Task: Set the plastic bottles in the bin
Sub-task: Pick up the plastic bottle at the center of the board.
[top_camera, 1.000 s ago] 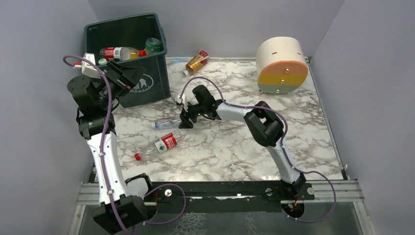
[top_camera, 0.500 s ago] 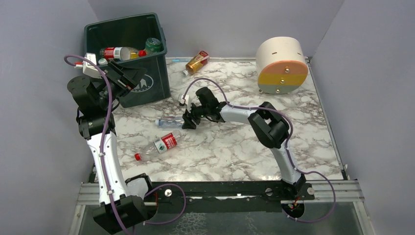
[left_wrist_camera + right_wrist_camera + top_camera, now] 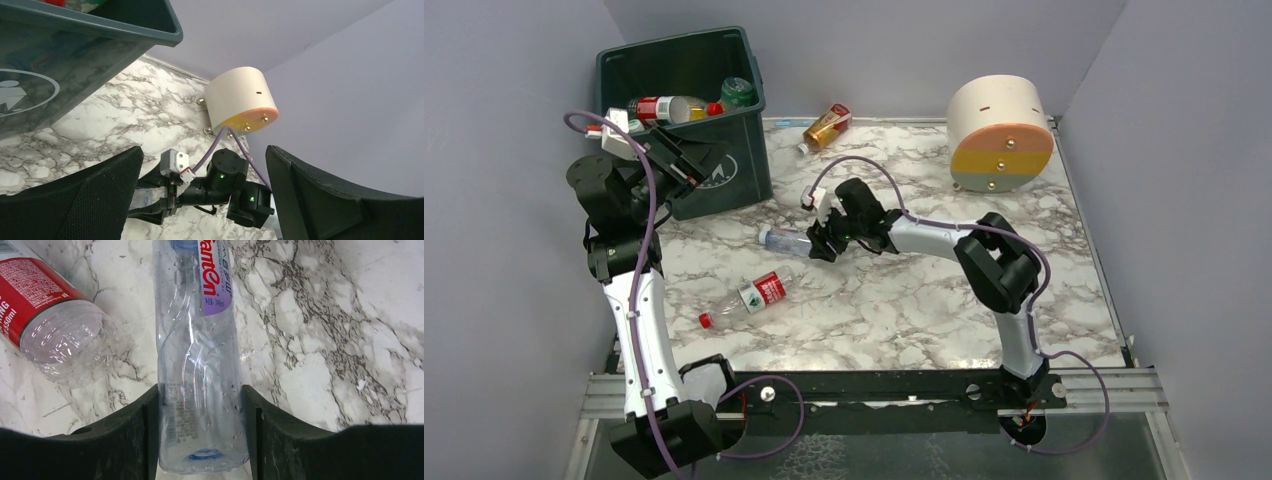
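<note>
Since a second ago our right gripper [image 3: 822, 240] has drawn back to the right, taking the clear bottle [image 3: 784, 238] with it, away from the red-labelled bottle [image 3: 759, 293] lying on the marble table [image 3: 904, 310]. In the right wrist view our fingers pinch the clear bottle's base end from both sides, neck pointing away, which should keep it from rolling free. We cannot tell whether it has left the table. Our left gripper [image 3: 203, 150] hangs spread wide and empty just beside the bin's [image 3: 744, 140] front wall, probably kept out of the right arm's way. Several bottles already lie inside the bin. An amber bottle [image 3: 826, 126] waits by the far wall, so we judge three are left, counting the one we hold.
</note>
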You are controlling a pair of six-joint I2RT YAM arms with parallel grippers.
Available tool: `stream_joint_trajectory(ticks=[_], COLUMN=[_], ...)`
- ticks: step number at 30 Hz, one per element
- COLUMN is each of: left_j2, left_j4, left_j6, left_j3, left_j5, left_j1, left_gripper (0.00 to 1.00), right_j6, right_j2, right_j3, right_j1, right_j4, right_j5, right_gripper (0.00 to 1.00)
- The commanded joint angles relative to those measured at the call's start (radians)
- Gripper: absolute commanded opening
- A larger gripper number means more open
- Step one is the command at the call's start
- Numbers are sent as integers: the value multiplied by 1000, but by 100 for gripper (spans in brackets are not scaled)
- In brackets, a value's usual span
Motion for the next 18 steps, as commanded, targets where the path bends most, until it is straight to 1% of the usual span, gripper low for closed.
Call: stream_joint_trajectory(ticks=[1,7,11,13,18], left_j2=[3,17,42,58,92], left_j4=[34,60,96,114,160], left_j6=[-18,-34,-59,-73,-87], left_j3=[-2,-18,-38,-46,-70], left_j5=[47,63,59,37,-47], left_j1=[-17,-38,-74,-112,-250], left_gripper=[99,99,99,99,99], right_j6=[45,72,101,117,158], right_j2=[-80,-149,-186,-205,-262], right_j3=[-38,-69,-72,-73,-87], right_j1=[5,0,-13,-21,-50], right_j4=[-28,-68,-90,-103,-135], right_j5=[67,125,140,154,184], right_gripper=[45,45,45,45,46])
